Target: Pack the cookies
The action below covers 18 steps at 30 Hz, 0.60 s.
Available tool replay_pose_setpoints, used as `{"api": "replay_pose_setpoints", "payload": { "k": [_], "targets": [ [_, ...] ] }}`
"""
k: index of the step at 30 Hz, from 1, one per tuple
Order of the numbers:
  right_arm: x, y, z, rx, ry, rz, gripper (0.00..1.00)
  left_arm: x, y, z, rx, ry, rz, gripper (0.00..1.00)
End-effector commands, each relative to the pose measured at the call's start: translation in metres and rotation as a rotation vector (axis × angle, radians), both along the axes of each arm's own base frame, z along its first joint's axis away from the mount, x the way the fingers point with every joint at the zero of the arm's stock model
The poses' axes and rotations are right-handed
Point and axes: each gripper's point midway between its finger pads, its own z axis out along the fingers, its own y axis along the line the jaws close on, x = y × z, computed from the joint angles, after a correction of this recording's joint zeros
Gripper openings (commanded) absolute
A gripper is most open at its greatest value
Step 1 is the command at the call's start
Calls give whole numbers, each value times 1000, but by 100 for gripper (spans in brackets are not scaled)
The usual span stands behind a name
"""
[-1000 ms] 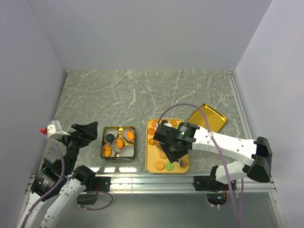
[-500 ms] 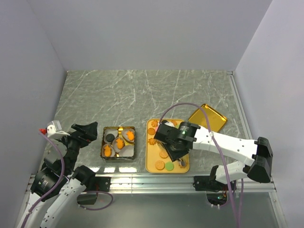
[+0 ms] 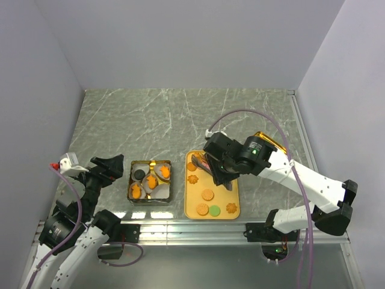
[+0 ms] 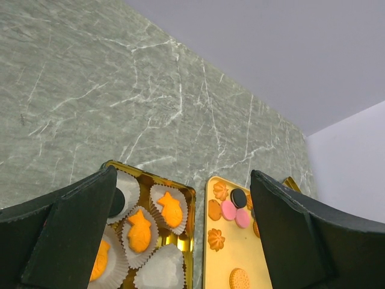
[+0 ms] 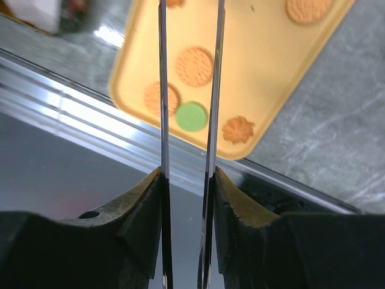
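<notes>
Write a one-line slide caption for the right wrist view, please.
Looking down the right gripper at the yellow tray: tan rounds, a green disc and a flower cookie.

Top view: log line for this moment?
right gripper over tray, grip unclear | left gripper open beside tin | cookies on tray, in tin

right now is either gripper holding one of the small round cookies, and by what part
Left gripper: nothing, wide open. Right gripper: cannot be told; nothing shows between its thin metal blades, but their tips run out of view.
</notes>
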Motion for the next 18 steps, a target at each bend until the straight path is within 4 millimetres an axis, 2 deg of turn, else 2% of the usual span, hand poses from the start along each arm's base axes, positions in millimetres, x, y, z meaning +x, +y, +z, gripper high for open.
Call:
{"api": "replay_pose_setpoints", "payload": {
  "k": [1,8,13,18],
  "targets": [
    [8,11,24,39,-41,38,34,-1,1,17,-24,-31,3,100],
    [14,42,55,151,-67,106,32,-1,2,16,-27,-26,11,99],
    [2,62,62,213,-49,182,32,-1,3,17,-33,-27,15,99],
    [-11,79,57,216,-43,254,31,-2,3,17,-33,-31,13,99]
  ]
}}
